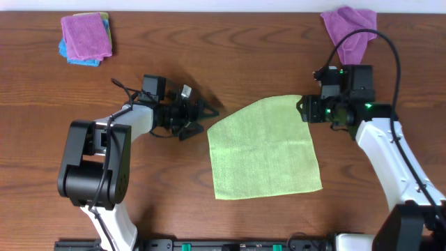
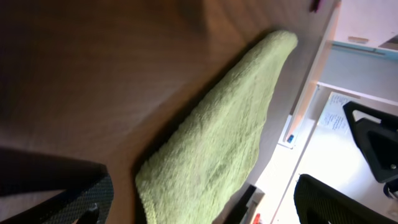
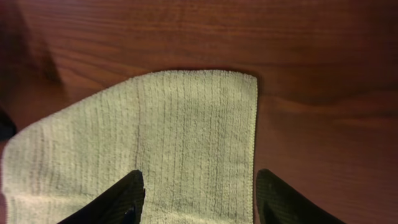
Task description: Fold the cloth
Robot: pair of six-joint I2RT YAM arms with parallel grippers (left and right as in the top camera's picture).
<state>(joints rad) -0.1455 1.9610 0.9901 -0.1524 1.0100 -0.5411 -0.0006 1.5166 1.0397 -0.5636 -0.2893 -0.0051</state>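
Overhead view: the cloth [image 1: 265,150] lies flat and unfolded on the wooden table [image 1: 244,63]. It sits turned slightly, with its far corner pointing up and right.

Left gripper [image 1: 201,117]: beside the cloth's left corner, just short of it and not touching. Fingers are spread apart, nothing between them.

Right gripper [image 1: 307,110]: at the cloth's far right corner, over its edge.

Right wrist view: both dark fingers [image 3: 115,200] stand well apart. One is over the cloth [image 3: 155,137]. The other is just past its hemmed right edge, over bare wood. The corner strip runs between them, not clamped. Whether the pads touch the fabric, cannot tell.

Left wrist view: the cloth [image 2: 217,137] runs away as a long green strip, with its near corner low in frame. A dark finger [image 2: 59,190] shows at the lower left, clear of the fabric.

Elsewhere: a purple cloth [image 1: 86,35] lies on a blue cloth [image 1: 70,56], well beyond the cloth's left side. A second purple cloth [image 1: 348,29] lies past the cloth's far right corner, behind the right arm.
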